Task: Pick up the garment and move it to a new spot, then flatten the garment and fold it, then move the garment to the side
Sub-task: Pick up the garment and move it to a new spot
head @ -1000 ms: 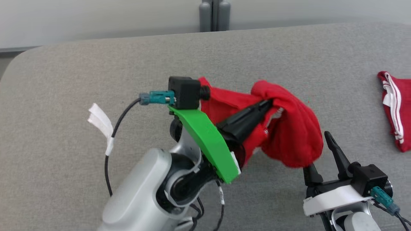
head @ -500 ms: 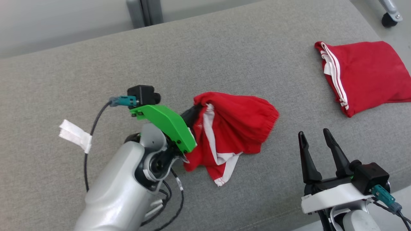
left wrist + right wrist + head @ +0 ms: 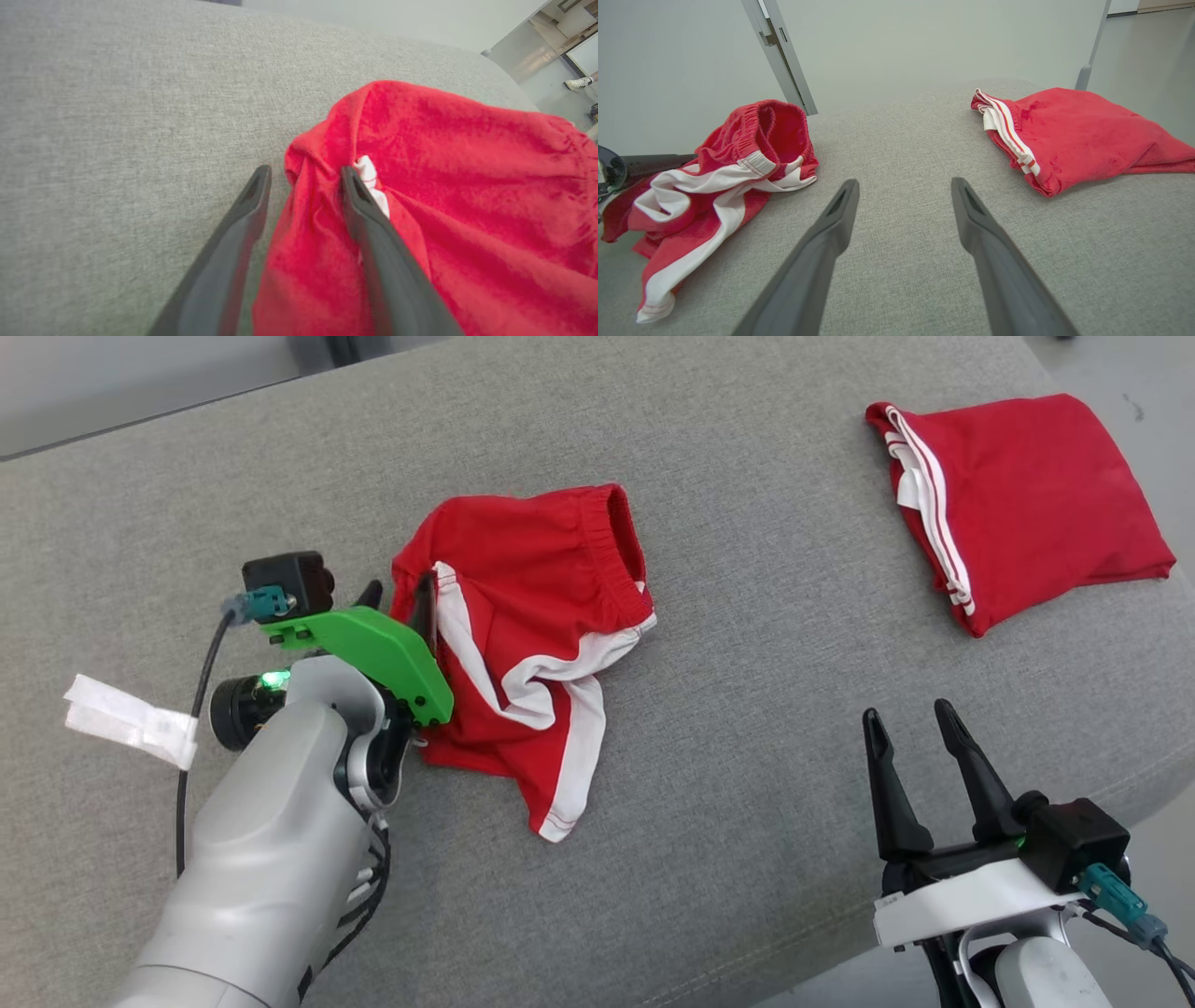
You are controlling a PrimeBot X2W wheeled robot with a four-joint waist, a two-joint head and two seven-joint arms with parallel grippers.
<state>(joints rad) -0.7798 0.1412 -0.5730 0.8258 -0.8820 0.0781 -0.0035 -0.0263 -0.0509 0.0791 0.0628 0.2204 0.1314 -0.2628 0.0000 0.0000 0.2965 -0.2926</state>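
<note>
Shorts (image 3: 523, 616) that hung bunched from the left hand (image 3: 400, 593) a second ago now lie on the bench (image 3: 747, 709), and that hand, clamped then, has let its fingers part. In the left wrist view the left hand (image 3: 304, 172) stands partly open: one finger rests over bare grey fabric, the other lies against the shorts (image 3: 444, 186) beside a bit of white trim, and a ridge of red cloth sits between them with a gap on one side – nothing is pinched. The shorts are left of the bench's middle in the head view, crumpled, waistband turned to the right, white side stripes twisted across the front and one leg trailing toward the near edge. The right hand (image 3: 907, 714) hovers at the near right edge, fingers wide apart and empty, touching nothing; in its own view the right hand (image 3: 904, 182) points at bare bench between the two cloths. Count: two hands, two red garments – the loose shorts (image 3: 738, 154) and a folded garment (image 3: 1027, 495) with white stripes at the far right, well apart from them.
</note>
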